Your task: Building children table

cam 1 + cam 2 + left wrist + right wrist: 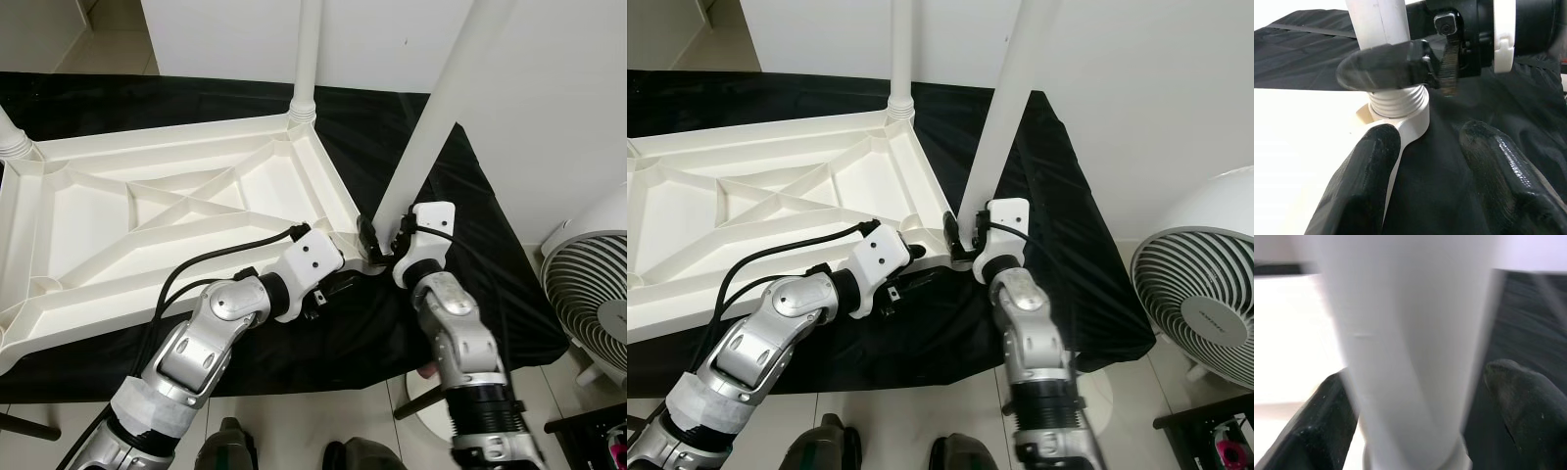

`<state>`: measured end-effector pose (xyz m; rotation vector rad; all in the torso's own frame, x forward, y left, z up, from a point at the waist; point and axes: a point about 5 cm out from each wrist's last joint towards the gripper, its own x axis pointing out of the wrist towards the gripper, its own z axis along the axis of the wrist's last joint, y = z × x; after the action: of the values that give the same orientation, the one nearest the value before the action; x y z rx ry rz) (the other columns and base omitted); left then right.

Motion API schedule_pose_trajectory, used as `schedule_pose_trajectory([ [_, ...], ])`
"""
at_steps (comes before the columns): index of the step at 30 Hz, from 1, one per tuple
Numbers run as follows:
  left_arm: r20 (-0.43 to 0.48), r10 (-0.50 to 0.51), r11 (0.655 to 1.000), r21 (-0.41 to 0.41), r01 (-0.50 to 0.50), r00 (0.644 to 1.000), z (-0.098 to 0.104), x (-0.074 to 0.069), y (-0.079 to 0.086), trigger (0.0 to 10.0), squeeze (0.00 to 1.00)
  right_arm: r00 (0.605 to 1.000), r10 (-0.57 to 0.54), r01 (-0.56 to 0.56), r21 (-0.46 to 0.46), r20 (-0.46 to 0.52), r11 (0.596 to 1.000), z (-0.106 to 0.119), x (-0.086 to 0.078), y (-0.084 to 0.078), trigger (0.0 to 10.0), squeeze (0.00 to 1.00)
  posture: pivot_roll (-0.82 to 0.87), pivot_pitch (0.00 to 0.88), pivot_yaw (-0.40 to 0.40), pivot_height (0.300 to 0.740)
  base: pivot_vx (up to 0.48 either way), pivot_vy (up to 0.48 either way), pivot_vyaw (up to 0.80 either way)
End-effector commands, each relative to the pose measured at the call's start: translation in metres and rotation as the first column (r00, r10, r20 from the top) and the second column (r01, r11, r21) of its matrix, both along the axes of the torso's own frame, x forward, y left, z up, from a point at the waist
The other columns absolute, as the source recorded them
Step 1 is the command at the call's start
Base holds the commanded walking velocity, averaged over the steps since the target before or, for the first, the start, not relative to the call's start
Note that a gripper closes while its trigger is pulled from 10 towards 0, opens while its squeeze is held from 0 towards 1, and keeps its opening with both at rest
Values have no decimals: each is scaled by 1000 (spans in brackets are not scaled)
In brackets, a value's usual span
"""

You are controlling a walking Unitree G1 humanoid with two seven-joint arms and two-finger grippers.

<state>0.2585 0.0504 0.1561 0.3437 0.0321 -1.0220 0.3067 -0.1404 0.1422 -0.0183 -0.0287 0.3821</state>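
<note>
The white plastic children's table (147, 211) lies upside down on a black cloth (490, 255). A white table leg (431, 127) stands in the near right corner socket (1400, 105), leaning slightly. My right gripper (384, 240) is open around the base of that leg, with one finger (1322, 426) on each side just above the thread. My left gripper (1435, 186) is open, low beside the same corner, with its fingers (1366, 186) straddling the corner's edge over the cloth. Another leg (306, 59) stands upright in the far corner, and a third leg's base (12, 142) shows at the left.
A white floor fan (593, 294) stands close on the right, with a round white base (431, 411) on the floor by my right arm. A white wall (549, 88) rises behind the cloth. The cloth hangs over the near edge above pale floor tiles.
</note>
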Motion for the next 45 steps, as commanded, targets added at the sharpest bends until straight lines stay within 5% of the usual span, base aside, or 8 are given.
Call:
schedule_pose_trajectory([
  [1, -11, -35, 999, 5, 35, 999, -1, -4, -2, 10000, 0, 996, 83, -83, -8, 17, 997, 1, 1, 1, 10000, 0, -12, 11, -39, 740, 0, 0, 0],
  [15, -4, -13, 1000, 3, 13, 1000, 2, -1, 1, 10000, 0, 926, 374, -379, -129, -57, 916, -14, 17, 1, 10000, 0, 6, 18, -44, 740, 0, 0, 0],
  [16, -3, -10, 1000, 4, 10, 1000, 2, 0, 2, 10000, 0, 923, 382, -386, -128, -57, 914, -15, 19, 2, 8196, 0, 13, 16, -44, 740, 0, 0, 0],
  [17, -2, -7, 1000, 4, 7, 1000, 2, 0, 3, 10000, 0, 919, 390, -394, -123, -59, 911, -16, 21, 3, 0, 0, 17, 14, -44, 740, 0, 0, 0],
  [31, -1, 1, 1000, 8, -1, 1000, 3, 0, 5, 10000, 0, 933, 358, -359, -92, -35, 929, -19, 29, -2, 0, 0, 23, 20, -42, 740, 0, 0, 0],
  [33, -2, 0, 1000, 7, 0, 1000, 3, 0, 5, 10000, 0, 954, 300, -301, -70, -28, 951, -17, 31, -4, 10000, 0, 22, 22, -42, 740, 0, 0, 0],
  [40, -4, -1, 1000, 5, 1, 1000, 3, -1, 5, 10000, 0, 989, 144, -145, -54, -8, 988, -13, 33, -6, 10000, 0, 18, 25, -44, 740, 0, 0, 0],
  [45, -10, -5, 1000, 3, 5, 1000, 2, -2, 3, 10000, 0, 984, -169, 167, -30, -62, 985, -18, 29, -9, 10000, 0, 11, 31, -45, 740, 0, 0, 0],
])
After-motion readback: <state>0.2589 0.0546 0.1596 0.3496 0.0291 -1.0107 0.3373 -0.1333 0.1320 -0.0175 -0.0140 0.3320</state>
